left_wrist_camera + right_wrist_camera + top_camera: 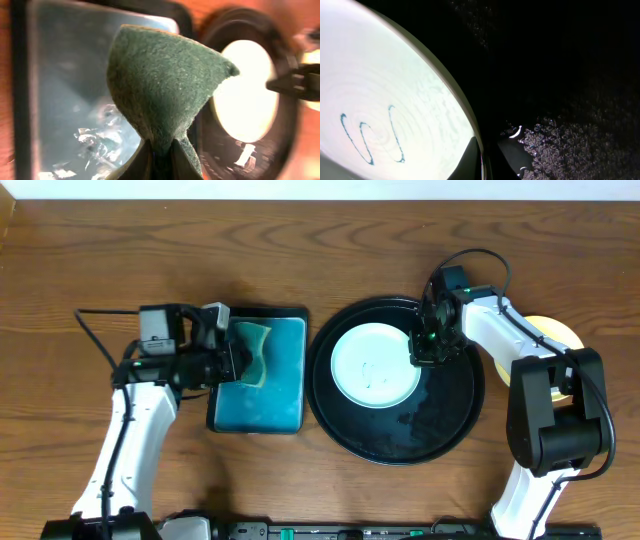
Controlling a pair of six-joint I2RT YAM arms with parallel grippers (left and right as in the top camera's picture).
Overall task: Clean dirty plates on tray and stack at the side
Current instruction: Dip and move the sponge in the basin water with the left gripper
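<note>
Arm (545, 395) on right side hiding half of one round yellow plate (556, 332), one pale mint round plate (375, 366) lying on round black tray (440, 430), right fingers (470, 162) pinching its rim, left fingers (137, 165) clamping one green sponge (165, 85).

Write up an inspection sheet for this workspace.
Surface: brown wooden table.
Job's things: mint plate with teal scribble lies on the black tray; yellow plate sits off it, under the right arm.
Clutter: teal tray left of the black tray.
Grippers: left gripper shut on a green sponge; right gripper shut on the mint plate's rim.
Cables: black cable off the left arm; black loop over the right wrist.
Surroundings: pale strip beyond the far edge.
</note>
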